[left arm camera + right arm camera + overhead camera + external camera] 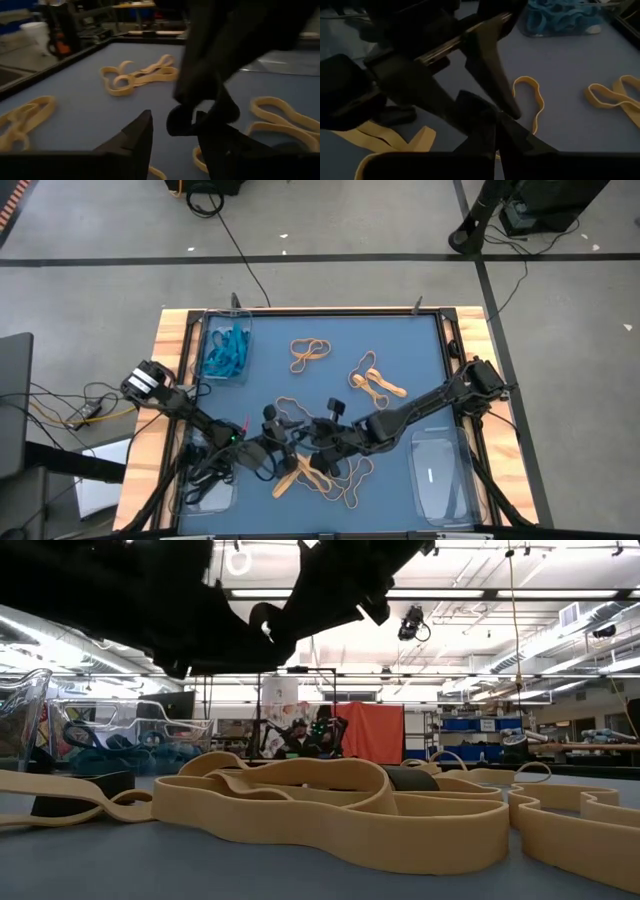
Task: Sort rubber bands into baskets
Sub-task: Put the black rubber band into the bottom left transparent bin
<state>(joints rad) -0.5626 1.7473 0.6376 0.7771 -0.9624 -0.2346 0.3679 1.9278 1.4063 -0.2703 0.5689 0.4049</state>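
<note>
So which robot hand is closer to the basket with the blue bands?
Left. The left hand is at the table's near middle, on the same side as the blue-band basket. The right hand is just beside it, slightly farther away.

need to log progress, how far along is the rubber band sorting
Done: teal bands fill the far-left basket. In hand: both hands meet near the front, the right hand pinching a black band toward the left hand. Left: tan bands lie scattered on the mat; the near-right basket looks empty.
</note>
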